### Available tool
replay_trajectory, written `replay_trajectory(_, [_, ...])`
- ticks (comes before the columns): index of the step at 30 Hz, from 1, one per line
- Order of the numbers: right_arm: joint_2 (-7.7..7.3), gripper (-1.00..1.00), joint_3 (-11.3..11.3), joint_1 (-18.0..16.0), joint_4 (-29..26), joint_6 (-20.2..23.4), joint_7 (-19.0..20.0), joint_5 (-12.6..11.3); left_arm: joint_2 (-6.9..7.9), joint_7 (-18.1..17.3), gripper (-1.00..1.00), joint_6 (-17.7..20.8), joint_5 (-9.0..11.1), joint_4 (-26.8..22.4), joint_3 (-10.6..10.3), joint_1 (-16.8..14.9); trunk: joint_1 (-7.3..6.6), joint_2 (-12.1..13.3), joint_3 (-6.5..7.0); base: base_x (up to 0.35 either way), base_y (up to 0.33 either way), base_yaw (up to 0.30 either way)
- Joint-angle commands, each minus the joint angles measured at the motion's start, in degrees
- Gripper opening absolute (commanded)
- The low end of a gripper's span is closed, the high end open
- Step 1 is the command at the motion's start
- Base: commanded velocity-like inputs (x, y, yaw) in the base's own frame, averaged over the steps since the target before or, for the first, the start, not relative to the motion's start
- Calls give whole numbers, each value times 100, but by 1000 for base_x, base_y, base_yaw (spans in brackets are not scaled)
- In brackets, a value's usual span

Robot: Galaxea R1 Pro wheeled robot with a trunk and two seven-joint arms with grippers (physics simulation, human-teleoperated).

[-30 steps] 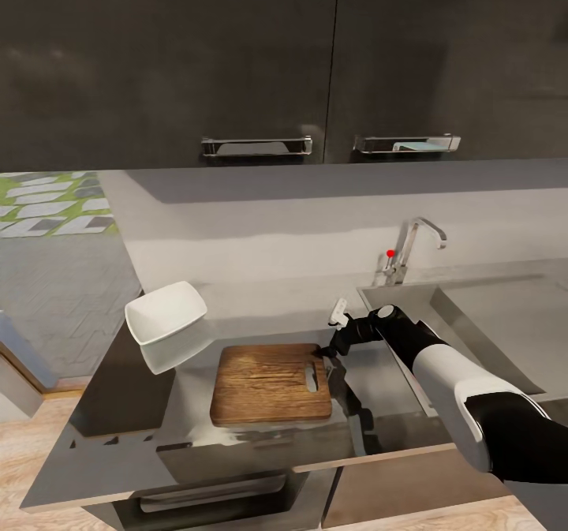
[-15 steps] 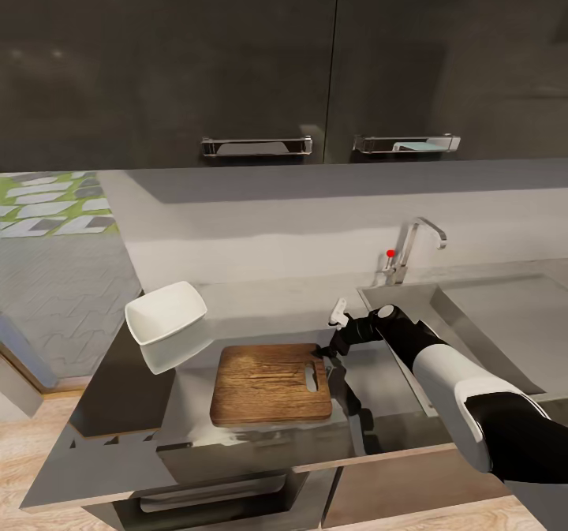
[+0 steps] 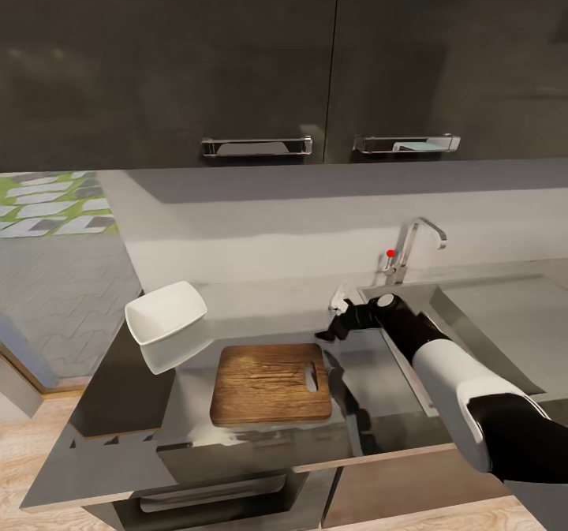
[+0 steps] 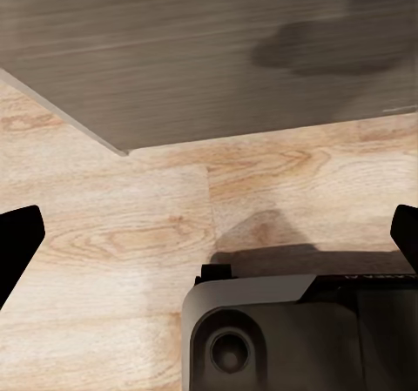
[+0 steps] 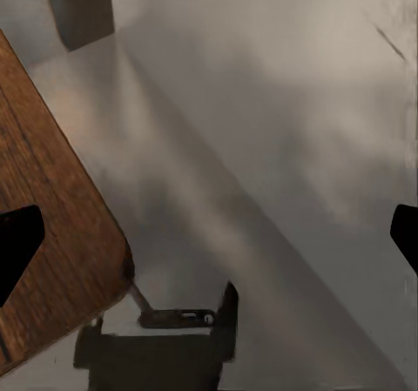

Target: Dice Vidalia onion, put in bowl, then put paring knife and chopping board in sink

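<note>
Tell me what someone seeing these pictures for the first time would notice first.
Most likely the brown chopping board, lying flat near the front of the glossy grey countertop, with the white bowl standing just behind it to the left. Next comes the right gripper, hovering over the counter off the board's far right corner with its jaws spread wide, and beyond it the grey sink with its chrome tap.

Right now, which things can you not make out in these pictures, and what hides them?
- Sink basin floor, head view: the right arm crosses it and the picture's edge cuts it off, so what lies inside cannot be told.
- Right tool, head view: small and dark beside the chopping board; its opening is unclear there.
- Chopping board, right wrist view: cut off by the edge, one corner shows.
</note>
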Motion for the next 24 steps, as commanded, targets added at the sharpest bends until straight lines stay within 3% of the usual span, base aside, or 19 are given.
replay_trajectory(1, [-4,100,15,-2,-113,149,-105,5,0,0,100,-10,-3,-6,1,0,3,-11,-11,0,0,0])
replay_trajectory(7, [2,100,11,-2,-313,387,-769,-16,0,0,100,-10,-3,-5,1,1,3,-11,-11,0,0,0])
replay_trajectory(12, [5,100,-6,-2,-331,427,-1490,-310,0,0,100,-10,-3,-1,1,3,3,-11,-11,0,0,0])
replay_trajectory(16, [-9,100,-10,-2,-280,412,-2060,-924,0,0,100,-10,-3,1,1,4,3,-11,-11,0,0,0])
replay_trajectory(20, [-24,100,-9,-2,59,188,-2816,-1782,0,0,100,-10,-3,1,1,1,3,-11,-11,-14,0,0])
replay_trajectory(24, [-10,100,-4,0,539,-502,-3198,-2067,0,0,100,-10,-3,-3,1,0,3,-11,-11,-130,0,0])
